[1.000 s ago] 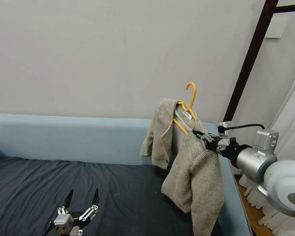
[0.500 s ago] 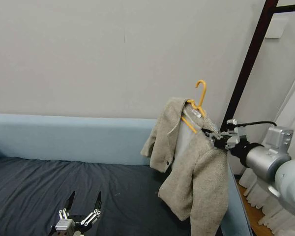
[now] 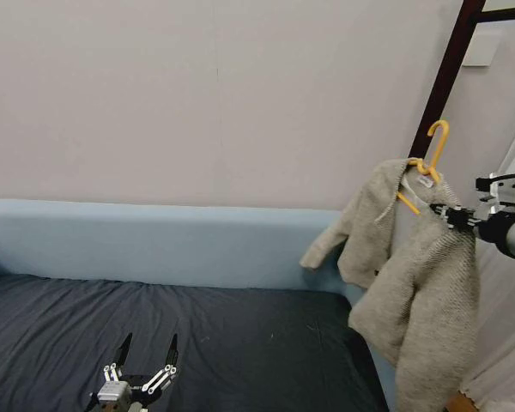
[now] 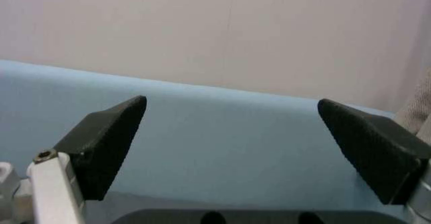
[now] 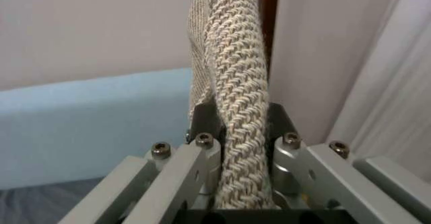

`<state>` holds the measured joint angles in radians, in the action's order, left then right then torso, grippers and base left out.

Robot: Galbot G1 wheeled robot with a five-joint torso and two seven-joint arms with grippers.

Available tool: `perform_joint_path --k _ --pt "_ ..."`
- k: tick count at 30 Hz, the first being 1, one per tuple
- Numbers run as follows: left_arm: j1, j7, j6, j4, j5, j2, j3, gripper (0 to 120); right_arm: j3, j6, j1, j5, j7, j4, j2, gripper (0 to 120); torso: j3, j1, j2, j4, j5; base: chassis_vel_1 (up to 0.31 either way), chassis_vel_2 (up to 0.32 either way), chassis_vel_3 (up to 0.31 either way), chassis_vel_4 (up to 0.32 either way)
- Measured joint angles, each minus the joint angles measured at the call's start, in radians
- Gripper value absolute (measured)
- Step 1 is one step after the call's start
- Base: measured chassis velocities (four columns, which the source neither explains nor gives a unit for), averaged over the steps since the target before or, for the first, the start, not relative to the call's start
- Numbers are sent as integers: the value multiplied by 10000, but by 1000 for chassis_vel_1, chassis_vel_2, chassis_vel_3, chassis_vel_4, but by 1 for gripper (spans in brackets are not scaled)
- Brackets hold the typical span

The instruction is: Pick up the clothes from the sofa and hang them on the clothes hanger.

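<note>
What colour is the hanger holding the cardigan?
The plastic hanger in the grey knitted cardigan is yellow-orange; head view shows it best.

Head wide, wrists close; shared sofa backrest (image 3: 154,245)

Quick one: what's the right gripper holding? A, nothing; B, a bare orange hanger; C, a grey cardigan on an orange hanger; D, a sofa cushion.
C: the right gripper is shut on the grey cardigan, which hangs on the orange hanger.

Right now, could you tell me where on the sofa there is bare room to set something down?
The dark seat is bare from the left gripper across to the cardigan. Crowded at the right end, where the right gripper holds the cardigan.
</note>
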<state>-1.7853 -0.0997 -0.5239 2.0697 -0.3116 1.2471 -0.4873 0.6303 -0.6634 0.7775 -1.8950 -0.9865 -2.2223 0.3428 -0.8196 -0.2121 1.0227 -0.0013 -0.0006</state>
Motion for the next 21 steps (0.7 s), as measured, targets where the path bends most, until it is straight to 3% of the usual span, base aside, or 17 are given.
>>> perform_joint_path --k 13,16,21 --pt "6 -7 7 -8 -7 -7 9 100 536 28 -375 867 320 2014 -189 8 0 0 0 1 -1 0 0 0 0" --pt "6 -7 11 -8 -8 -8 11 100 218 215 -423 2472 1038 2738 -183 8 0 0 0 1 -1 0 0 0 0" --pt "7 -8 11 -8 -8 -8 12 100 -180 606 -531 3901 1828 3634 -39 8 -1 0 0 0 1 0 0 0 0"
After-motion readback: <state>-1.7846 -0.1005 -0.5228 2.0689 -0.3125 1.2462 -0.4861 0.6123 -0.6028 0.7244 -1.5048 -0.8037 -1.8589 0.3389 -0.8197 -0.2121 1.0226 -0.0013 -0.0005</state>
